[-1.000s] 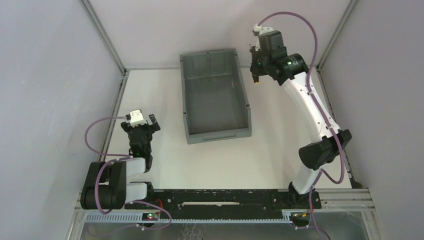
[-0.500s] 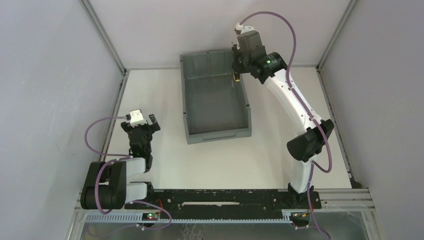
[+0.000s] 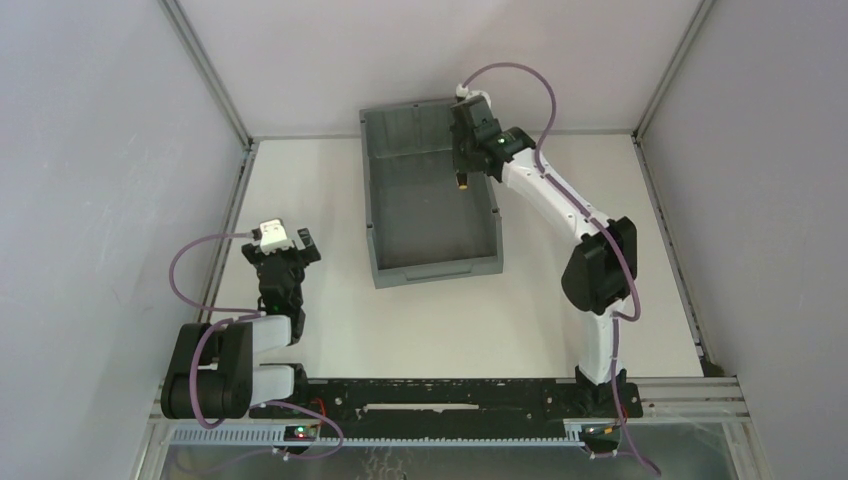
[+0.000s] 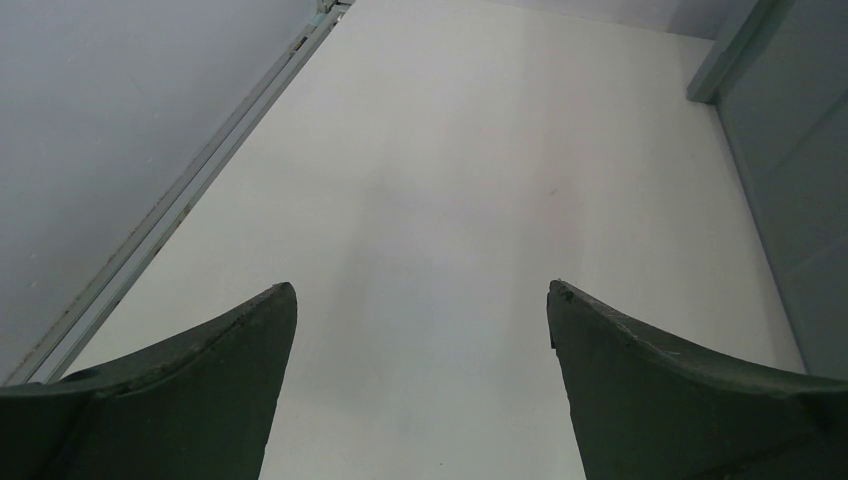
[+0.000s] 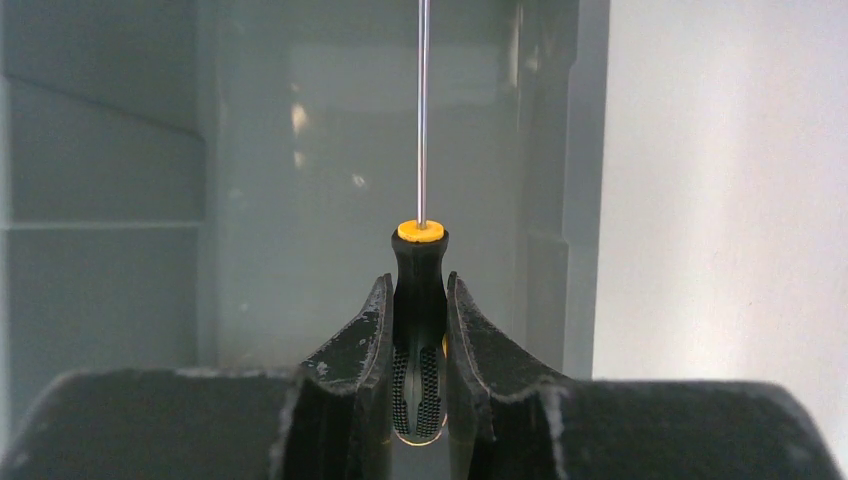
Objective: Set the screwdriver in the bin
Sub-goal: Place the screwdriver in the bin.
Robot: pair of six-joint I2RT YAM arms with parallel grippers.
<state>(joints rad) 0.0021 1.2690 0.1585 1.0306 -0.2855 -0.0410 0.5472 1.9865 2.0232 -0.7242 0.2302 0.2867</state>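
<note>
- White bench (image 3: 300,200) fills the floor of the scene, with pale walls on the left, right and far sides; in the left wrist view it is bare white surface (image 4: 450,200).
- Grey plastic bin (image 3: 432,268) stands on the bench at the far middle, long side running near to far, with the lowered lip at its near end. Its inside shows grey in the right wrist view (image 5: 100,200), and one of its walls edges the right side of the left wrist view (image 4: 800,150).
- Right arm (image 3: 560,200) reaches from its base at the near right, up and leftward over the bin's right wall.
- Left arm (image 3: 230,360) is folded at the near left, well apart from the bin.
- Left gripper (image 3: 285,245) points toward the far side, just above the bench. In its wrist view (image 4: 420,295) the two dark fingers stand wide apart, with only bench between them.
- Right gripper (image 3: 462,172) hangs over the far right part of the bin's inside. Its fingers are clamped on the black handle (image 5: 420,285).
- Screwdriver (image 5: 420,260) is held above the bin, close to the right wall: black handle, yellow-orange collar, and a thin metal shaft running straight away from the gripper and out of the top of the wrist view. From above only a small orange-tipped bit shows below the gripper (image 3: 462,183). Whether the tip touches the bin cannot be told.
</note>
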